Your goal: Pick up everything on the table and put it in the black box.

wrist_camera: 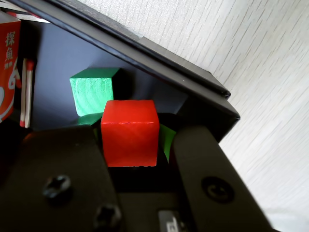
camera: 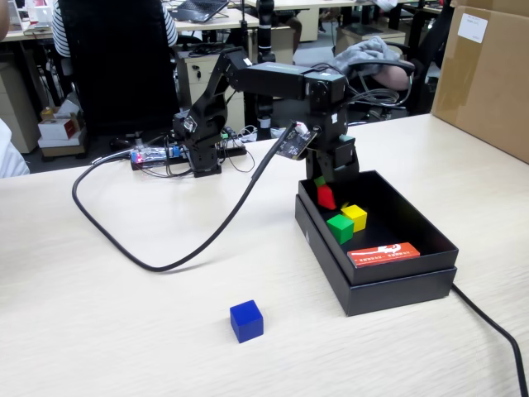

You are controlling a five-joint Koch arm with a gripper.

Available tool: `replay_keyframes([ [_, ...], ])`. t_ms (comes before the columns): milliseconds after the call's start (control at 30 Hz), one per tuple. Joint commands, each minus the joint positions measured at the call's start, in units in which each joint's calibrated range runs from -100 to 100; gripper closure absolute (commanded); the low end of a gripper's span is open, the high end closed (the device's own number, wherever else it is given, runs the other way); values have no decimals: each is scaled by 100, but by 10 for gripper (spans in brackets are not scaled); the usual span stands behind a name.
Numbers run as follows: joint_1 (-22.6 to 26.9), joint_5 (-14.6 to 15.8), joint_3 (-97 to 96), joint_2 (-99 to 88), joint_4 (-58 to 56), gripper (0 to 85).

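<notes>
Over the far end of the black box [camera: 388, 285] the arm [camera: 273, 83] is shown bent downward, with its gripper [camera: 326, 192] lowered inside the box walls. A red cube [camera: 326, 198] is seen clamped between the jaws; in the wrist view the same red cube [wrist_camera: 130, 133] is framed on both sides by the black jaw bodies, and it is held tilted in the fixed view (whether its underside touches the box floor cannot be told). Inside the box a green cube [camera: 340, 227] and a yellow cube [camera: 355, 217] are seen lying side by side near the middle, touching or nearly so, and a flat red packet [camera: 383, 254] with white markings is laid against the near wall. In the wrist view a green cube [wrist_camera: 92, 91] is seen beyond the red one, and a red packet [wrist_camera: 9, 67] with printed characters is cut off at the left edge. A blue cube [camera: 246, 321] is shown alone on the pale wood-grain surface [camera: 99, 314], well apart from the box and nearer the camera. A black cable [camera: 165, 263] is looped across the surface from the arm's base to the wrist.
</notes>
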Motion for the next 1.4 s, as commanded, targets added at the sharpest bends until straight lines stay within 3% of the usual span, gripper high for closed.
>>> replay_keyframes([
  [0,29,15,72,-74,38,842],
  [67,29,15,-28,-5,12,745],
  [467,29,151,-73,41,-40,513],
  [1133,-523,63,-273,-2369,-40,402],
  [1367,-1153,-317,-925,-3126,55,366],
])
